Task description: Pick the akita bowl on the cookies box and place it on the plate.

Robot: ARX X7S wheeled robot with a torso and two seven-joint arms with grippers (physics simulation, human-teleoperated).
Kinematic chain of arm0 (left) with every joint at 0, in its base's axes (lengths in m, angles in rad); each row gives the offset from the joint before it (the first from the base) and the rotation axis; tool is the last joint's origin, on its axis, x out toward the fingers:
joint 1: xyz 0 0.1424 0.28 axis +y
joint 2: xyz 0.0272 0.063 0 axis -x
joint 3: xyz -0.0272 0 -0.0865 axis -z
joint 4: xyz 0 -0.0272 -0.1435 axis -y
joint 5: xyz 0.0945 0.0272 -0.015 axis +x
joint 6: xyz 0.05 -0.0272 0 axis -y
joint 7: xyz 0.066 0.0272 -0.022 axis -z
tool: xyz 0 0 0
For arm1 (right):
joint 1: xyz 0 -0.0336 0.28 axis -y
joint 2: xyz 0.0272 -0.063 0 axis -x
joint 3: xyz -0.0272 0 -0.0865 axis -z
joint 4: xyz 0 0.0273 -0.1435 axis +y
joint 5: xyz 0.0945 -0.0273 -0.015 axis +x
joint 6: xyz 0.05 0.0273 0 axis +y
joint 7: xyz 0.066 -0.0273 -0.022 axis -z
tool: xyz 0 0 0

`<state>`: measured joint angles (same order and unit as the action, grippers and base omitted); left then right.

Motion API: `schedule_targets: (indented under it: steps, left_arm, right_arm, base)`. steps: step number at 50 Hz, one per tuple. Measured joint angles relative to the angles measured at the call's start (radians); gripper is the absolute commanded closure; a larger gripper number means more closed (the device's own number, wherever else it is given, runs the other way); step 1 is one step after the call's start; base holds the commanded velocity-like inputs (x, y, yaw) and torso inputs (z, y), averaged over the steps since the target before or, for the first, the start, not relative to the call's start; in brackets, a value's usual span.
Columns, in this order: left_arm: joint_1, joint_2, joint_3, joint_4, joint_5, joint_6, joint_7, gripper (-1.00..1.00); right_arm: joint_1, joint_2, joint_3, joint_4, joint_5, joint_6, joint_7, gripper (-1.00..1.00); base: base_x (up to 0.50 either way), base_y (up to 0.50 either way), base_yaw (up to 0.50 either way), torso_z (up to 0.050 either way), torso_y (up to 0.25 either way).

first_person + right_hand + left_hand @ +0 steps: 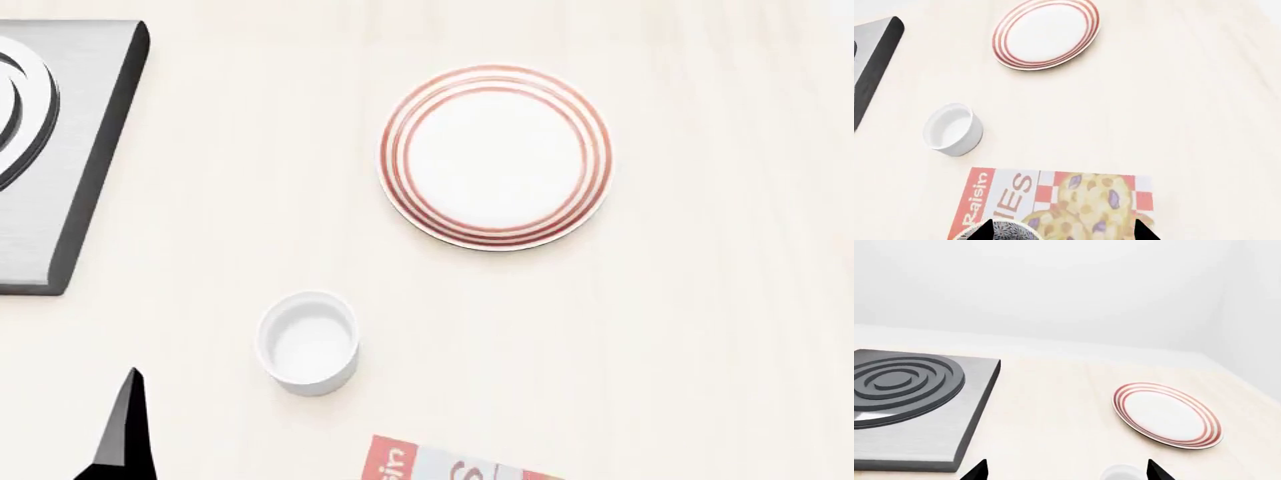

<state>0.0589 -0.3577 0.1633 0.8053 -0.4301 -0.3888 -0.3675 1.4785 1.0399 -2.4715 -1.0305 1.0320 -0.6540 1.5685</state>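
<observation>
We see a pale wooden table (694,330) from above. The plate (495,156), white with thin red rings at its rim, lies flat and holds nothing. Nearer us and to its left stands a plain white cup (308,342), upright, with nothing in it, well apart from the plate. At the far left sits a grey stove burner (60,150) with dark concentric rings.

In the right wrist view, the cookies box (1054,202) lies flat, its picture of cookies facing up. The akita bowl (997,231), speckled black and white, rests on the box at the frame's edge, only its rim showing, so we cannot see inside it. The right gripper (1062,231) hovers with its two dark fingertips spread apart, holding nothing. The left gripper (1066,472) is likewise spread, to the left of the white cup and nearer us.
</observation>
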Motion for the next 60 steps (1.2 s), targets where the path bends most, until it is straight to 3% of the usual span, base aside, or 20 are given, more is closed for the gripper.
schedule_targets:
  steps: [46,47,60]
  left_arm:
    - [-0.006,-0.021,0.013,-0.004,-0.016,0.012,-0.021,-1.0]
    - [-0.006,-0.021,0.013,-0.004,-0.016,0.013,-0.022,-1.0]
    - [-0.006,-0.027,0.019,0.0,-0.019,0.014,-0.029,-1.0]
  right_arm:
    - [-0.21,-0.089,0.077,0.095,0.054,-0.057,-0.067,-1.0]
    - [-0.215,-0.091,0.079,0.097,0.054,-0.06,-0.069,1.0]
    - [-0.26,-0.096,0.1,0.11,0.049,-0.078,-0.072,1.0]
  base:
    - [0.0,0.0,0.0,0.0,0.0]
    - [0.0,0.0,0.0,0.0,0.0]
    - [0.0,0.0,0.0,0.0,0.0]
